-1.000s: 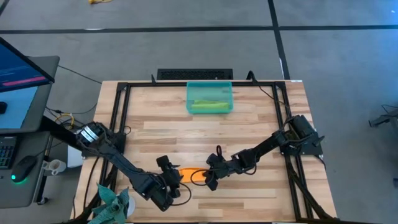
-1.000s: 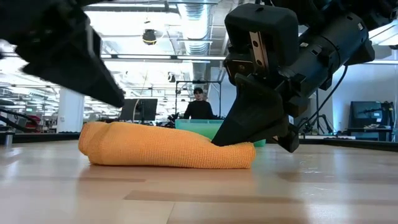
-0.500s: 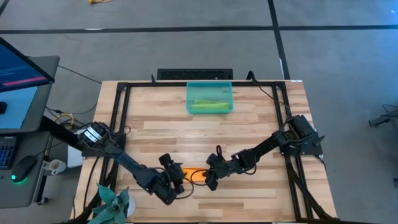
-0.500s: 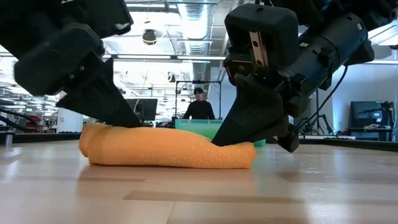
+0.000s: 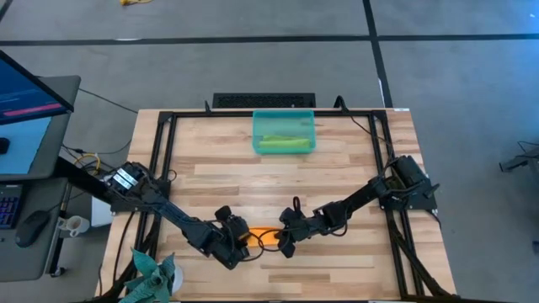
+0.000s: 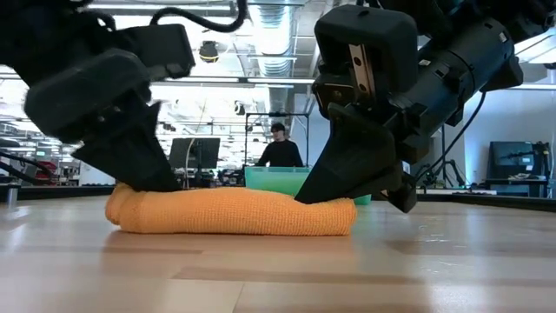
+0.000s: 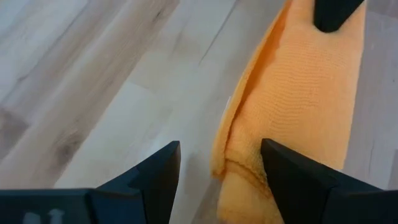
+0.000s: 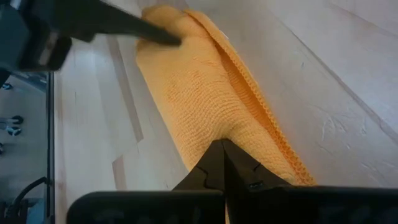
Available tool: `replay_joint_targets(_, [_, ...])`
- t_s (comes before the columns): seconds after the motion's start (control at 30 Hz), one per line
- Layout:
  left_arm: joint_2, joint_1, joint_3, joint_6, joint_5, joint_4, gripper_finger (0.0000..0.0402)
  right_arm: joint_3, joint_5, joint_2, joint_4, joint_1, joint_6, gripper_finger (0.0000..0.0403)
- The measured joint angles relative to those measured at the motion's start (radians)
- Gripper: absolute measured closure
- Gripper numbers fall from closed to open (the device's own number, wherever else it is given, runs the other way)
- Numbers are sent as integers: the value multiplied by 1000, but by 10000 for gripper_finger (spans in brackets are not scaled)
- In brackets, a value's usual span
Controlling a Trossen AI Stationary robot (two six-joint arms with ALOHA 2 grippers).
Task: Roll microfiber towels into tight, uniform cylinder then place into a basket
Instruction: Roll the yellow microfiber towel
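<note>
The orange towel point(image 6: 230, 213) lies rolled into a long bundle on the desk point(image 5: 337, 168), well in front of the basket point(image 5: 284, 133), near the desk's front edge. The right hand point(image 6: 347, 187) presses on the roll's end, its fingers shut together with a fold of cloth seemingly pinched between them. The left hand point(image 7: 221, 171) is at the roll's other end, fingers spread wide, one on the cloth, the other beside it over bare desk. The green towel point(image 5: 282, 144) lies inside the basket, at the desk's far side
</note>
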Motion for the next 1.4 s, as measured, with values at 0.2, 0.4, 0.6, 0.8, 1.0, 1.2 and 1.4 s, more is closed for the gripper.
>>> replay_joint_targets(0.2, [-71, -34, 14, 2, -45, -99, 184, 0, 1, 0, 0, 0, -9, 391])
replay_joint_targets(0.4, [-112, -93, 14, -20, -241, -75, 184, 0, 1, 0, 0, 0, -9, 391])
replay_joint_targets(0.6, [-100, -122, -10, 75, -282, 121, 184, 0, 15, 0, 1, 1, -9, 391])
replay_joint_targets(0.8, [-100, -97, -85, 116, -222, 277, 184, 0, 22, 0, 2, 1, -9, 391])
replay_joint_targets(1.0, [-100, -62, -171, 113, -172, 401, 184, 0, 22, 0, 2, 1, -13, 391])
replay_joint_targets(1.2, [-100, -52, -208, 98, -118, 459, 184, 0, 24, 0, 3, 1, -36, 391])
replay_joint_targets(1.4, [-100, -65, -205, 184, -125, 516, 184, 0, 25, 0, 3, 1, -36, 391])
